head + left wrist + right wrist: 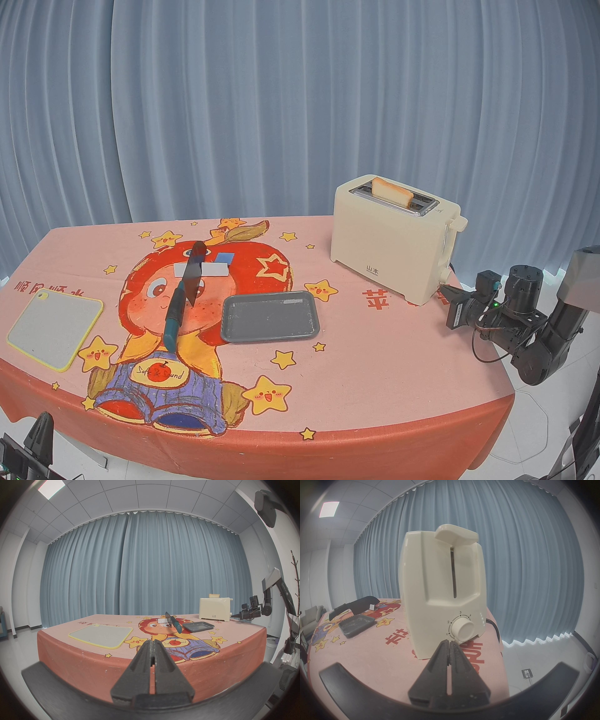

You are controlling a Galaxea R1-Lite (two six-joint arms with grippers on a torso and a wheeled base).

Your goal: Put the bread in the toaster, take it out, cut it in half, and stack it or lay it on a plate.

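1. Bread [392, 191] upright in the toaster [387, 250] slot, top edge out, long axis along the slot.
2. Right hand [445, 291] fully closed, holding nothing, just beside the lever [459, 223] end, lower than the bread.
3. Left hand [153, 642] closed, empty, well apart, off the tabletop [375, 375] near edge.
4. Seems to call for the right arm: up and over.
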